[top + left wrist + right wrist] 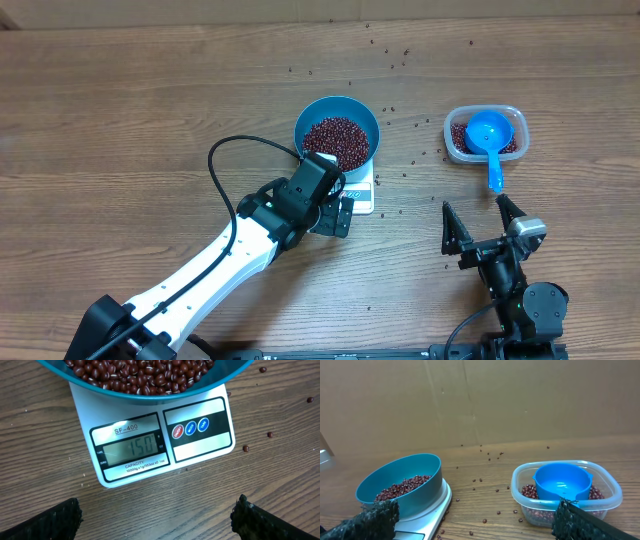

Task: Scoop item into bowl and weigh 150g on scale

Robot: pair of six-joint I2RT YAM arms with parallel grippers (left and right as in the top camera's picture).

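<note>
- Clear rounded-rect. plastic tub [512,112] [610,502]: on table, far right side, well apart from everything else.
- Small bright blue plastic scoop w/ short handle [488,135] [562,482]: cup sits inside tub, open side up. Handle sticks out over tub's near edge, tip above table.
- Brown wood-grain table [120,120] [280,475]: carries everything.
- Plain brown cardboard sheet [520,400]: upright along table's far edge, w/ vertical creases.
</note>
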